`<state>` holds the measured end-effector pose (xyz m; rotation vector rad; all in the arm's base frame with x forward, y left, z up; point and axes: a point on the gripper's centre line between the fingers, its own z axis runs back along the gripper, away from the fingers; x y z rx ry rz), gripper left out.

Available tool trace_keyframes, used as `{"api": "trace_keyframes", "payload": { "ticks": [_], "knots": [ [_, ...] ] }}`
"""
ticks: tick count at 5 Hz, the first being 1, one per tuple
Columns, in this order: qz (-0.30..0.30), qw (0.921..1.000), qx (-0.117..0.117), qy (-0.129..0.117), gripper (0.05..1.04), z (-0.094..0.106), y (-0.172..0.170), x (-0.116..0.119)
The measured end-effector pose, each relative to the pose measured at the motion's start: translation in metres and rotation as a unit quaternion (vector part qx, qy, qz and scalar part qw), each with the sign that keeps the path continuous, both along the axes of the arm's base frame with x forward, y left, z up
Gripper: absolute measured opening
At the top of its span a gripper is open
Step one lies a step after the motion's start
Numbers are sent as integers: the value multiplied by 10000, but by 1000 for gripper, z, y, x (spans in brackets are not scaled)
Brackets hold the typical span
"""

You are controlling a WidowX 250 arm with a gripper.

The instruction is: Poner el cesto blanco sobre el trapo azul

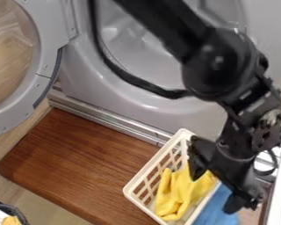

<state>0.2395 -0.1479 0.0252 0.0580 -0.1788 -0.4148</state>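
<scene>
Wooden board, white basket, fingers spread

Brown board (78,162) lies before an open front-loading machine (160,110). White basket (153,160) sits on its right side (yellow cloth (177,191) inside), just beside the blue cloth (218,209); any overlap, I can't tell. Black gripper (213,192) hangs over the basket's right side, fingers apart.

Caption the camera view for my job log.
Open gripper over the white basket with yellow cloth, blue cloth past its rim, open washer behind.
</scene>
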Motion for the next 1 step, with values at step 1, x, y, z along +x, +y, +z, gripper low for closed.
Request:
{"api": "trace_keyframes", "payload": {
  "ticks": [1],
  "knots": [
    [9,9996,4,-266,1000,16,6,-2]
  ]
}}
